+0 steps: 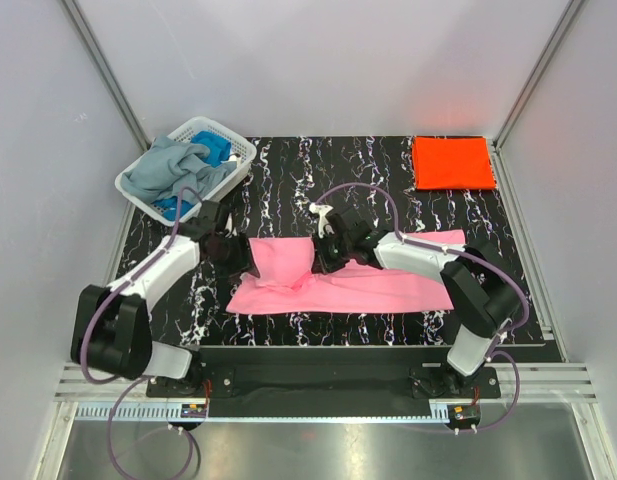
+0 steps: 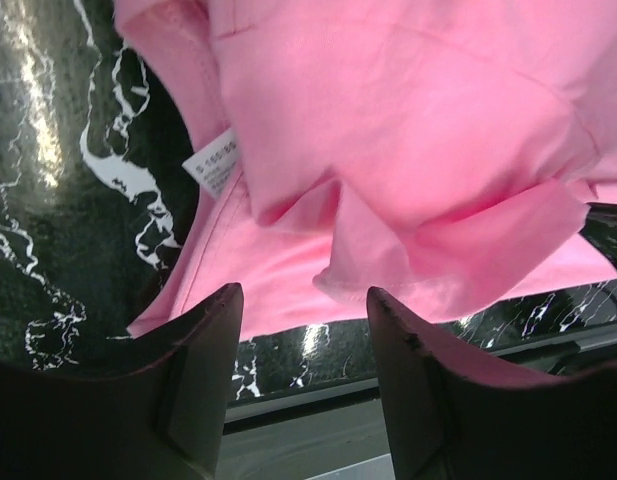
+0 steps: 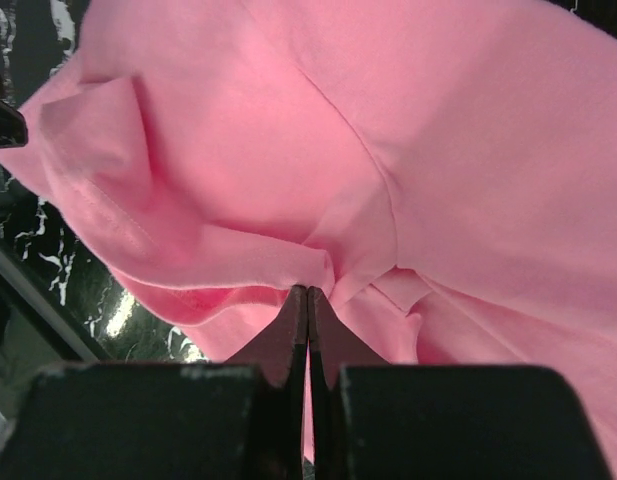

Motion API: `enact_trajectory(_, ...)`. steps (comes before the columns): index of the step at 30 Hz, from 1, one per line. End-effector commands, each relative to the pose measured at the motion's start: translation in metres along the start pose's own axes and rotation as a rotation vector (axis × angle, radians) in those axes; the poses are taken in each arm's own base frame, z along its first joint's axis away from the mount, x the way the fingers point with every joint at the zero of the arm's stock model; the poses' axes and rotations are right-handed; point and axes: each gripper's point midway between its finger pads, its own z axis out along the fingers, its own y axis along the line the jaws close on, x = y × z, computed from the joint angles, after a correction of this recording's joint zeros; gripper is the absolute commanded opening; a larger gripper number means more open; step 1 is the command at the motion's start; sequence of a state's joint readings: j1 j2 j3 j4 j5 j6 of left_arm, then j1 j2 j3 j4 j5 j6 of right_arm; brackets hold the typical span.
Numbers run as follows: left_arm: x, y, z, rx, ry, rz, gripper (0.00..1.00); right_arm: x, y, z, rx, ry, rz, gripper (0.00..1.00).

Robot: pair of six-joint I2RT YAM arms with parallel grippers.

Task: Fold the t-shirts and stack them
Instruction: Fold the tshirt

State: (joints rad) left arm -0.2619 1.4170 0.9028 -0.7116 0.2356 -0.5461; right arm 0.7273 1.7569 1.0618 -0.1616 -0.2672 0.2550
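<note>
Lying across the near middle of the black, white-veined tabletop [image 1: 388, 180], one soft pink cloth t-shirt [image 1: 338, 285] stretches from left to right, its left part doubled over itself in a rumpled fold. Two pincers meet it. The left pincer [image 1: 240, 255] sits at the shirt's left edge with its two dark fingers spread apart and nothing between them. In the left wrist view the pink cloth lies just beyond the fingertips, and one small white size label [image 2: 213, 168] shows at an inside seam. The right pincer [image 1: 323, 258] rests on the middle of the shirt with its two fingers pressed together, pinching a small fold of the pink cloth at their tips, creases running out from that spot. One bright orange-red t-shirt [image 1: 451, 162], folded into a flat rectangle, lies alone at the far right corner, well apart from the pink one. One white plastic lattice basket [image 1: 203, 124] stands at the far left corner, holding one crumpled grey-blue t-shirt [image 1: 173, 170] on top and bright blue cloth [image 1: 220, 150] showing beside it at two spots.
</note>
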Motion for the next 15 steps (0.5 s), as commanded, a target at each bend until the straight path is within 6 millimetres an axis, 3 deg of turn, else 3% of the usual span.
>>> enact_trajectory(1, -0.008, -0.011, -0.017, 0.081, -0.102, 0.057, 0.58, -0.022, 0.019, -0.022, -0.063, -0.071, -0.013, 0.0)
enact_trajectory(2, -0.013, -0.016, -0.019, 0.111, -0.139, 0.074, 0.58, -0.02, 0.018, -0.022, -0.062, -0.066, -0.007, 0.0)
enact_trajectory(4, -0.003, -0.018, -0.013, 0.156, -0.119, 0.093, 0.56, -0.019, 0.019, -0.022, -0.068, -0.066, -0.007, 0.0)
enact_trajectory(7, 0.005, -0.037, -0.009, 0.295, -0.099, 0.103, 0.51, -0.018, 0.019, -0.019, -0.072, -0.062, 0.001, 0.0)
enact_trajectory(11, 0.018, -0.039, 0.003, 0.355, -0.062, 0.052, 0.51, -0.014, 0.015, -0.011, -0.062, -0.041, 0.007, 0.0)
enact_trajectory(15, 0.013, -0.029, 0.005, 0.293, -0.098, 0.014, 0.58, -0.013, 0.013, -0.009, -0.057, -0.04, 0.011, 0.0)
